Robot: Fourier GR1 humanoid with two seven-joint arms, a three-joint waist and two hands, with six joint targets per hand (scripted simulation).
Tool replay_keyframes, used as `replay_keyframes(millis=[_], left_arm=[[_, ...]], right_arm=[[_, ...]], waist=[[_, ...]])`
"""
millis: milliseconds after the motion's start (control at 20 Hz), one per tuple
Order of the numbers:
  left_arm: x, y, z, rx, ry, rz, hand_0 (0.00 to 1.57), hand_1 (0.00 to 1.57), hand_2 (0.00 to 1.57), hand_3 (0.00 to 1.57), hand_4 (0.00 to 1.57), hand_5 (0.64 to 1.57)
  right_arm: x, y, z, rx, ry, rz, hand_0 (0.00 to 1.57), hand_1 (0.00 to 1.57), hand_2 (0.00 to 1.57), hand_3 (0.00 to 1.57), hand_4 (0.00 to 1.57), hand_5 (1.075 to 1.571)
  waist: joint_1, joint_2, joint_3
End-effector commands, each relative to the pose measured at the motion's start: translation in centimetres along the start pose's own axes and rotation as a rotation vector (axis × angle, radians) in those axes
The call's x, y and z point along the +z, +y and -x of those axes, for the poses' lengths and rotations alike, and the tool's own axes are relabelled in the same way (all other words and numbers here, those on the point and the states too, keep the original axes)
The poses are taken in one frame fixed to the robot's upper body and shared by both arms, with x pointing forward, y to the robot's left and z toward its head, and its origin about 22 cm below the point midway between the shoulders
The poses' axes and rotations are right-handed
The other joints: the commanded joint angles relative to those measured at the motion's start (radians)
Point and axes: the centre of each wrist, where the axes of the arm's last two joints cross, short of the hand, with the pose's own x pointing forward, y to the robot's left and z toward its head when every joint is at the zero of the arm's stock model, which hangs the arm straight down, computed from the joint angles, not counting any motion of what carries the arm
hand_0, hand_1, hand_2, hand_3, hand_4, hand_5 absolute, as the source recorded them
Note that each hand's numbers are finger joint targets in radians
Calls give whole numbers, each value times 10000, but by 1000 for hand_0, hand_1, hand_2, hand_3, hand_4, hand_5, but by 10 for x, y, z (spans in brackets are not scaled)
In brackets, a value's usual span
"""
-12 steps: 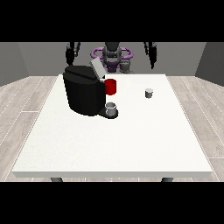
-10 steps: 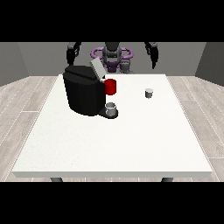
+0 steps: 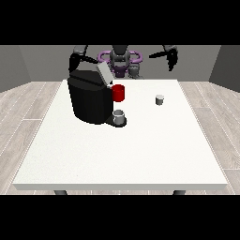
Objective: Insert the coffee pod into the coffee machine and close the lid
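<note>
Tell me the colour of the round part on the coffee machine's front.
Red, beside the black coffee machine body; it shows in the front view.

The coffee machine (image 3: 89, 99) is a bulky black block standing upright on the counter (image 3: 122, 150), towards its far edge and at the view's left half. Its grey lid (image 3: 104, 74) is raised, tilted up from the machine's top on the side facing the view's right. A red part (image 3: 118, 93) juts from the machine's front, just under the lid. Below that red part, a small grey cup (image 3: 119, 115) sits on the machine's dark base. The coffee pod (image 3: 160, 99) is a small, pale grey, squat cylinder standing upright on the counter, well apart from the machine, towards the view's right and level with the red part.
</note>
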Motion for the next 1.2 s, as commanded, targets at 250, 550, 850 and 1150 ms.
replay_keyframes(millis=[250,550,850,1150], left_arm=[[-21,64,10,-2053,1129,153,0,0,0,0,0,1571],[-53,76,-5,-3407,1588,276,0,0,0,0,0,1571],[-64,86,2,-4152,1789,696,0,0,0,0,0,1571],[-63,86,32,-4725,2329,835,0,0,0,0,0,1571]], right_arm=[[-11,33,-36,242,-839,-472,0,0,0,0,0,1571],[-17,59,-41,-464,-1185,-929,0,0,0,0,0,1571],[-39,43,-38,88,-1308,-649,0,0,0,0,0,1571],[-41,48,-43,-4,-728,-882,0,0,0,0,0,1571]], waist=[[-1050,786,-17],[-1570,1638,-13],[-1394,2476,-12],[-1445,2297,-16]])
